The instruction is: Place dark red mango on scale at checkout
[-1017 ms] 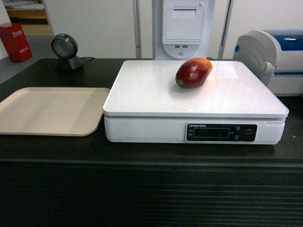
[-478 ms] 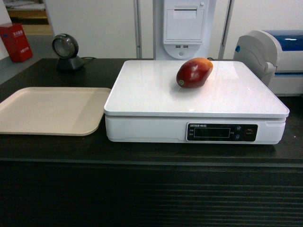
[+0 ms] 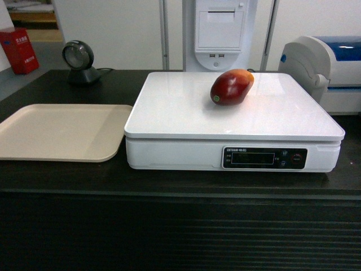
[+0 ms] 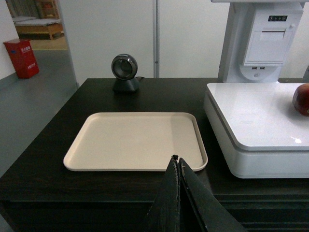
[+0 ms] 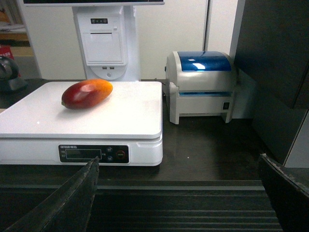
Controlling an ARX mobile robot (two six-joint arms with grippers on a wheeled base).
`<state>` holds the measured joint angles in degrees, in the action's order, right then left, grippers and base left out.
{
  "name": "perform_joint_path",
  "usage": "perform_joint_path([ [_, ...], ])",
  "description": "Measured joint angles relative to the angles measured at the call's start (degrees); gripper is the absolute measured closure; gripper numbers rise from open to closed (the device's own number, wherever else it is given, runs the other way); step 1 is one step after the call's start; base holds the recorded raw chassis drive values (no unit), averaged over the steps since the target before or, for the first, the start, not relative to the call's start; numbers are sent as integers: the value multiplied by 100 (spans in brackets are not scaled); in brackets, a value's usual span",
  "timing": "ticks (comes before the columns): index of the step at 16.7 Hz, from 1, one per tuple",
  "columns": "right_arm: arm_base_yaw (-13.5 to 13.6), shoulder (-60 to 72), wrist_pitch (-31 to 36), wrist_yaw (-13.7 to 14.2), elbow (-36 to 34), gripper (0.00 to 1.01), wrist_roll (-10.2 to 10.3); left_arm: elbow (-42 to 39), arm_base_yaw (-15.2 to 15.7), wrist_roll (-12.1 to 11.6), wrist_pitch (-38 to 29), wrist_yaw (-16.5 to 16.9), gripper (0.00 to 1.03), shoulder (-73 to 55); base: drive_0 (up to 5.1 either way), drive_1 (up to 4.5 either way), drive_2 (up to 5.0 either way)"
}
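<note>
Glossy dark red mango (image 3: pixel 231 87) rests on the scale (image 3: pixel 186 113) platform on the desk (image 3: pixel 67 175), likely firm, slippery, best gripped across its middle; left gripper (image 4: pixel 177 164) is closed empty, right gripper (image 5: pixel 178 193) spread wide.

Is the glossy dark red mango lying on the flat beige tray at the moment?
No, the dark red mango lies on the white square scale platform, while the beige tray beside it holds nothing.

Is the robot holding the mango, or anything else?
No, nothing is held. The dark red mango lies alone on the scale; the left gripper is shut, the right gripper open.
</note>
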<state>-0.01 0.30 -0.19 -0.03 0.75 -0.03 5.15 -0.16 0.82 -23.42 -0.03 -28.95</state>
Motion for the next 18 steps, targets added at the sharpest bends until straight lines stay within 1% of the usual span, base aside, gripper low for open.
perform_joint_path([
  [3,0,0,0,2,0,3,0,-203,0,0,341,2,101,590,0,0,0],
  [5,0,0,-2,0,0,3,0,-459,0,0,758,2,101,1305,0,0,0],
  [11,0,0,0,2,0,3,0,-459,0,0,1338,0,101,1912,0,0,0],
  [12,0,0,0,0,0,3,-2,-442,0,0,1714,-2,101,2153,0,0,0],
  [13,0,0,-2,0,0,3,0,-424,0,-4,2262,-7,101,2844,0,0,0],
  [15,0,0,-2,0,0,3,0,-455,0,-2,2385,-4,101,2846,0,0,0],
  [18,0,0,0,2,0,3,0,-455,0,-2,2363,0,101,2846,0,0,0],
])
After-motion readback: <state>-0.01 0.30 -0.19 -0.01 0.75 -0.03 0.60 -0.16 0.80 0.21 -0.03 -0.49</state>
